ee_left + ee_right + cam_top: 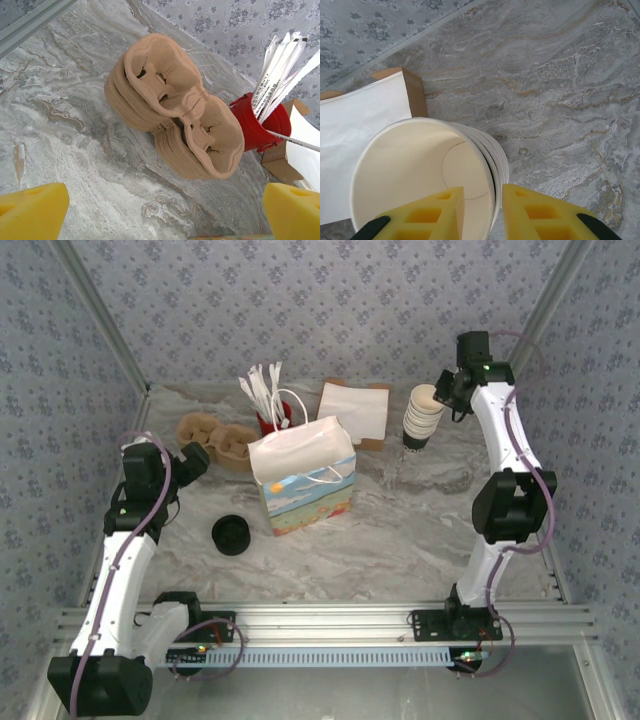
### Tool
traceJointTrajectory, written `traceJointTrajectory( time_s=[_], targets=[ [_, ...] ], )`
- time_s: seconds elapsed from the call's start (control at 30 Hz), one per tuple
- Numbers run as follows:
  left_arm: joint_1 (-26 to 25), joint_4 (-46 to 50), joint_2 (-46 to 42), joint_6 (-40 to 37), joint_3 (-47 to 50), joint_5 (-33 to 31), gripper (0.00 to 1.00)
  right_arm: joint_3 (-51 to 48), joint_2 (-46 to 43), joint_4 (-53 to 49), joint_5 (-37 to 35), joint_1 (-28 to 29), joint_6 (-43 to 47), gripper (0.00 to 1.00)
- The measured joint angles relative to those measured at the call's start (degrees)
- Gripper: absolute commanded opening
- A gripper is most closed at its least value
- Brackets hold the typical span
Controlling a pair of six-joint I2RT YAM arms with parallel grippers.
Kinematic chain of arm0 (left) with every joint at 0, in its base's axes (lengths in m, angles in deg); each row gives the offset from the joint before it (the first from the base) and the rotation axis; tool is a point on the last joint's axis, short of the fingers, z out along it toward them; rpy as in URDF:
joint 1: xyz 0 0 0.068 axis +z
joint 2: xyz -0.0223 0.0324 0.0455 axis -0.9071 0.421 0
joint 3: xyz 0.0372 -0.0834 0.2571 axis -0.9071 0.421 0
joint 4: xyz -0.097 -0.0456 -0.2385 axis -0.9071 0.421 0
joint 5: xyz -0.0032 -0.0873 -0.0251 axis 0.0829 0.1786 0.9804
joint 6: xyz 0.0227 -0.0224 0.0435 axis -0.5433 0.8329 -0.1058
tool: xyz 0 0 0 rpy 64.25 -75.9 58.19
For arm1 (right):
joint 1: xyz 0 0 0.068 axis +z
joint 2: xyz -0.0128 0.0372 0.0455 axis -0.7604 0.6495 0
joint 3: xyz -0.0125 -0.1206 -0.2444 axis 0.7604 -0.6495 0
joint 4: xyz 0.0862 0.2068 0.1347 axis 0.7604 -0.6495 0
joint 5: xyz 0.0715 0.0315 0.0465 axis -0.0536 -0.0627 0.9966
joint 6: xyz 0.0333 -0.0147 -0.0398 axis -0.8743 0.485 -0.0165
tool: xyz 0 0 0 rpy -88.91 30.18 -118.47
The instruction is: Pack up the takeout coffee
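**Marble surface, papered walls, coffee still outside the bag**

The surface [410, 535] is grey-white veined marble, closed in by walls [330, 300] of blue-grey floral paper, with an aluminium rail [330, 618] along the near edge. At centre stands a white paper bag [300, 465] with twisted handles and a colourful print. The takeout coffee [231, 534], short, dark and round under a black lid, sits just left of the bag and slightly nearer, apart from both hands.

Far left, nested tan pulp carriers [175, 105] lie beside a glossy red pot [252, 125] of white wrapped sticks [280, 70]. The left hand [162, 210] hangs above them, spread wide.

The right hand [483, 200] is parted a little across the rim of the stacked cream-lined cups [415, 170], with a gap at the inner finger. Flat white napkins [360, 135] lie beside the stack.
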Motion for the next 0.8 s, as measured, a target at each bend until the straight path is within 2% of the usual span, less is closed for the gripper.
traceJointTrajectory(
  time_s=[0.17, 0.33, 0.53, 0.8],
  targets=[
    [0.00, 0.00, 0.00, 0.00, 0.00, 0.00, 0.99, 0.00, 1.44, -0.04, 0.02, 0.13, 0.02, 0.21],
    [0.00, 0.00, 0.00, 0.00, 0.02, 0.00, 0.99, 0.00, 1.70, -0.09, 0.02, 0.26, 0.15, 0.10],
    [0.00, 0.00, 0.00, 0.00, 0.02, 0.02, 0.99, 1.62, 1.73, -1.22, 0.02, 0.28, 0.09, 0.04],
    [0.00, 0.02, 0.00, 0.00, 0.02, 0.66, 0.99, 9.20, 1.70, -4.92, 0.04, 0.37, 0.76, 0.01]
  ],
)
